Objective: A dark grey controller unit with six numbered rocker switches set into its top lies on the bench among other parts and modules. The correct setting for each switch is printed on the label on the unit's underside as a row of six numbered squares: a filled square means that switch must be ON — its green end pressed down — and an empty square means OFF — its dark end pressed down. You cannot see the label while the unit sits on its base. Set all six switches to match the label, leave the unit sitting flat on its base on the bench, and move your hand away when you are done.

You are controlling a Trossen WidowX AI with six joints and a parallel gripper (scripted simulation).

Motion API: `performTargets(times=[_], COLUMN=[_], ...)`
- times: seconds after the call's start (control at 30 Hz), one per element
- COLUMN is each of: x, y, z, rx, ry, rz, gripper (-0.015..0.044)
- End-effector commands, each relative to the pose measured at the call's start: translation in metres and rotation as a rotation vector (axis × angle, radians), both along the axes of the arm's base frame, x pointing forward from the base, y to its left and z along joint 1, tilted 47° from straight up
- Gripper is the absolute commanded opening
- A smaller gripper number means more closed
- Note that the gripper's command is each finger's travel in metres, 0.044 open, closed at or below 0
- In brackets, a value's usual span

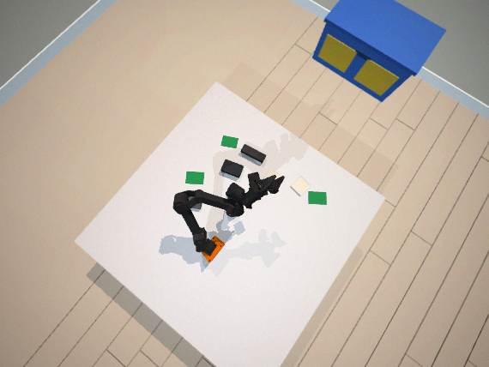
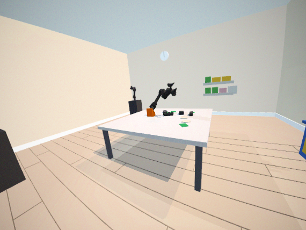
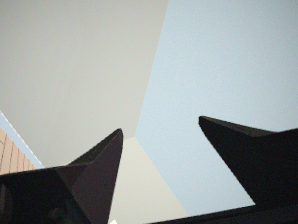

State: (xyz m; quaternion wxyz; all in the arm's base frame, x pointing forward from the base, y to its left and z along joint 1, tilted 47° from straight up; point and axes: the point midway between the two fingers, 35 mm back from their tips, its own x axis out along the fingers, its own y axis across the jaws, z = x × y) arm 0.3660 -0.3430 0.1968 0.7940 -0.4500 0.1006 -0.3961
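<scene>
Dark blocks lie on the bench: one (image 1: 232, 169) (image 2: 181, 112) near the middle, a longer one (image 1: 253, 154) (image 2: 190, 113) behind it, and one (image 1: 196, 205) mostly hidden under the arm. I cannot tell which is the controller unit. No switches or label can be made out. My gripper (image 1: 279, 177) (image 2: 175, 86) (image 3: 160, 126) is open and empty, raised high above the bench and clear of the blocks. The wrist view shows only walls, ceiling and a bit of floor past the spread fingers.
Flat green pieces (image 1: 229, 141) (image 1: 195, 177) (image 1: 317, 198) and pale squares (image 1: 300, 185) (image 2: 184, 117) lie on the white bench (image 1: 266, 309) (image 2: 150, 129). A rounded dark thing (image 2: 168, 114) lies near the arm. The arm stands on an orange base (image 1: 213, 255) (image 2: 150, 112).
</scene>
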Motion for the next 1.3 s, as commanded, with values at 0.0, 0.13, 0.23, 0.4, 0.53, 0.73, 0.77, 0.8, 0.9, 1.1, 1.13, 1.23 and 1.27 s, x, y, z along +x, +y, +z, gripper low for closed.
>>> performTargets(times=[0.0,0.13,0.23,0.4,0.53,0.73,0.77,0.8,0.9,1.1,1.13,1.23,1.27], x=[0.000,0.004,0.018,0.026,0.016,-0.022,-0.029,-0.036,-0.061,-0.121,-0.133,-0.162,-0.165], y=[0.000,0.005,0.029,0.084,0.135,0.211,0.222,0.232,0.264,0.325,0.334,0.358,0.360], z=[0.000,-0.004,-0.023,-0.058,-0.085,-0.113,-0.116,-0.119,-0.125,-0.127,-0.126,-0.122,-0.122], rx=[0.000,0.027,0.146,0.370,0.562,0.850,0.890,0.932,1.059,1.332,1.380,1.502,1.516], ry=[0.000,0.025,0.129,0.311,0.455,0.656,0.683,0.711,0.794,0.966,0.995,1.069,1.077], rz=[0.000,0.025,0.128,0.299,0.422,0.562,0.577,0.592,0.630,0.677,0.679,0.679,0.678], gripper=[0.0374,0.0269,0.0190,0.0059,0.0000,0.0000,0.0000,0.0000,0.0000,0.0000,0.0000,0.0000,0.0000])
